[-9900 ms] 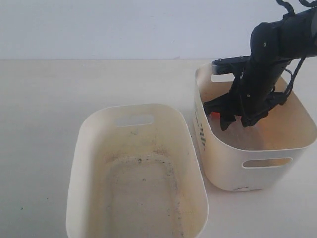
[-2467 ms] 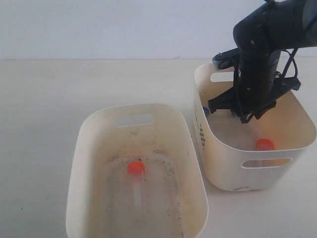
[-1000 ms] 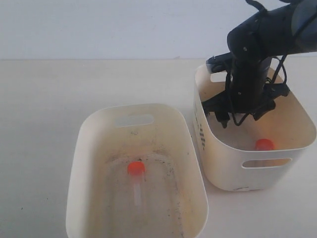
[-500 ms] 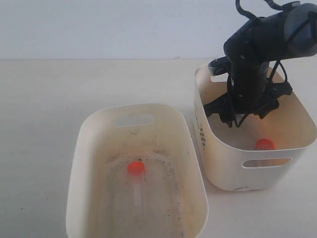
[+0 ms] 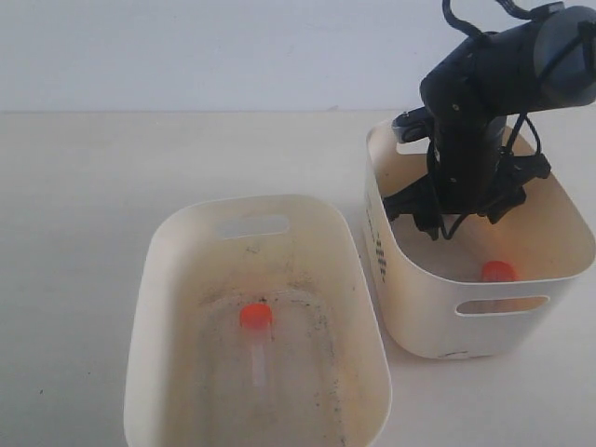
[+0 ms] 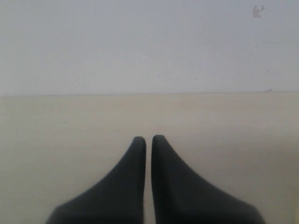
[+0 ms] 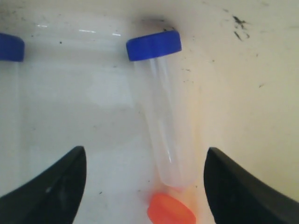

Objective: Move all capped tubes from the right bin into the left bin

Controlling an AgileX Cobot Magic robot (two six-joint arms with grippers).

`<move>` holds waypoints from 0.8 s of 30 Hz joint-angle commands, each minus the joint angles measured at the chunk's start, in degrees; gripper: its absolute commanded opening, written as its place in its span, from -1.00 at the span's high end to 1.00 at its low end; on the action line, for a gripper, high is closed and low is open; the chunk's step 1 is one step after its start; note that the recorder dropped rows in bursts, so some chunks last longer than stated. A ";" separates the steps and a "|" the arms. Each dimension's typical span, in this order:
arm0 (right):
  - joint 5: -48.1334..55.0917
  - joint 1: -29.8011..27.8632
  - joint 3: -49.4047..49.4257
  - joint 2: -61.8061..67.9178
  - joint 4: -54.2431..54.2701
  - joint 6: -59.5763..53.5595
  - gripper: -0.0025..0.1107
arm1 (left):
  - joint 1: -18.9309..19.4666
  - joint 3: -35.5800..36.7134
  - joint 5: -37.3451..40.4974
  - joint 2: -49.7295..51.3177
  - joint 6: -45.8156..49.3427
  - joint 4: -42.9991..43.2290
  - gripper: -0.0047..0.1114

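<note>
The fingers (image 7: 51,186) of our right gripper (image 7: 145,156) stand wide apart and hold nothing; between them, clear of both, a blue-capped tube (image 7: 161,135) lies on the floor of the right bin (image 5: 419,298), its cap by the foot of the wall; a second blue cap (image 7: 9,46) shows along that same wall; an orange cap (image 7: 170,211) sits just beside the tube's tip; our left gripper (image 6: 148,140) is closed tight on nothing, with the bench (image 6: 70,121) ahead of it; in the left bin (image 5: 186,261) we see one orange-capped tube (image 5: 254,321) lying near the middle of the grimy floor.
</note>
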 commanded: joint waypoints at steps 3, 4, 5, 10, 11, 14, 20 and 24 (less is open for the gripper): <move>1.00 -0.20 -0.23 0.01 -1.96 0.06 -0.23 | -0.41 -0.12 -0.42 0.20 -0.24 -0.19 0.85; 1.00 -0.20 -0.23 0.01 -2.11 0.06 -0.23 | -0.41 -0.12 -0.42 0.20 -0.24 -0.19 0.85; 1.00 -0.20 -0.23 0.01 -2.11 0.06 -0.23 | -0.41 -0.12 -0.42 0.20 -0.24 -0.19 0.85; 1.32 -0.20 -0.23 0.01 -2.58 0.06 -0.23 | -0.41 -0.12 -0.42 0.20 -0.24 -0.19 0.85; 1.32 -0.20 -0.23 0.01 -2.58 0.06 -0.23 | -0.41 -0.12 -0.42 0.20 -0.24 -0.19 0.85; 1.09 -0.20 -0.23 0.01 -2.75 0.06 -0.23 | -0.41 -0.12 -0.42 0.20 -0.24 -0.19 0.85; 0.97 -0.20 -0.23 0.01 -2.75 0.06 -0.23 | -0.41 -0.12 -0.42 0.20 -0.24 -0.19 0.85; 0.08 -0.20 0.81 0.01 -2.88 0.06 -0.23 | -0.41 -0.12 -0.42 0.20 -0.24 -0.19 0.85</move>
